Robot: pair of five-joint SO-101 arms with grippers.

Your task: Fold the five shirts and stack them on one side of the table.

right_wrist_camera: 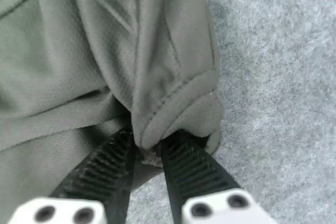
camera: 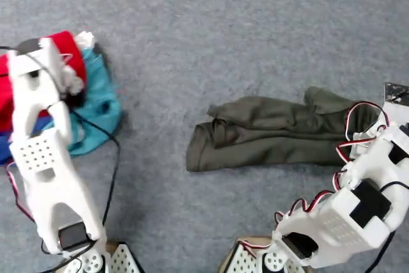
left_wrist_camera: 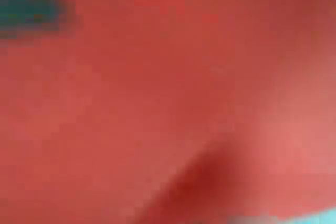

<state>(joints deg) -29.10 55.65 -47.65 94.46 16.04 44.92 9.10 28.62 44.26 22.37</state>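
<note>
Right pincer (right_wrist_camera: 147, 141) grips a hem of the olive shirt (camera: 268, 133), stretched lengthwise side to side

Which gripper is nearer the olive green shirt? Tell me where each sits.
Right. The right gripper pinches a fold of the olive green shirt. The left gripper is at the red shirt, far across the table.

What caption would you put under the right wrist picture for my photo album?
The right end effector pinches a hem of the olive-green shirt lying on the grey table cover.
</note>
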